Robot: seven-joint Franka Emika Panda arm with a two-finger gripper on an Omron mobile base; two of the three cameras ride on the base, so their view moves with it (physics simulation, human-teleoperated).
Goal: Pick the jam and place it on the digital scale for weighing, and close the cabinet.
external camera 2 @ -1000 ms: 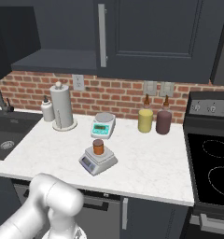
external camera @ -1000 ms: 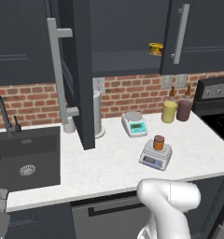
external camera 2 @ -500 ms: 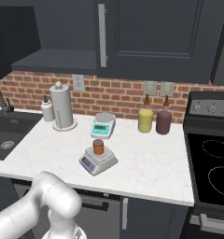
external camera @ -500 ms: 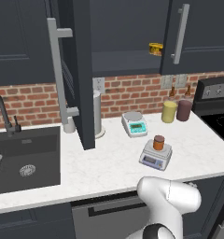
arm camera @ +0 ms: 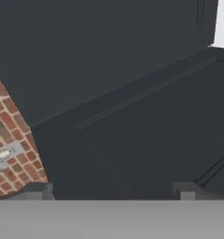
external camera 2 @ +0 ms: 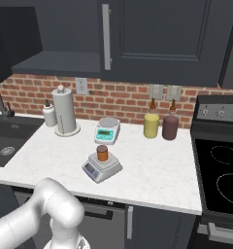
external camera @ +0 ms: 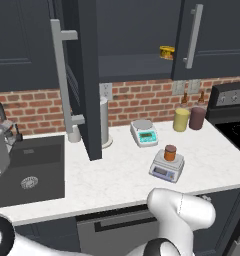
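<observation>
The jam (external camera: 170, 152) (external camera 2: 102, 153), a small orange-brown jar with a dark lid, stands upright on the digital scale (external camera: 165, 169) (external camera 2: 101, 168) near the counter's front. The cabinet door (external camera: 88, 75) with its long silver handle (external camera: 62, 80) stands swung out over the counter; in the right base view its dark edge (external camera 2: 15, 34) shows at the upper left. My gripper (external camera: 9, 132) is far to the left, above the sink and left of that door. In the hand view the gripper (arm camera: 113, 190) is open with nothing between its tips, facing a dark cabinet panel.
A white scale (external camera: 144, 133) (external camera 2: 107, 130) sits behind the jam. A paper towel roll (external camera 2: 64, 112), soap bottle (external camera 2: 49, 115), yellow canister (external camera: 181, 120) and maroon canister (external camera: 197, 118) line the brick wall. A sink (external camera: 27, 170) lies left, a stove (external camera 2: 220, 165) right. A yellow tin (external camera: 167, 52) lies inside the cabinet.
My hand has risen along the left edge of the left base view, from below counter level to above the sink. Jam, scale and cabinet door have stayed put.
</observation>
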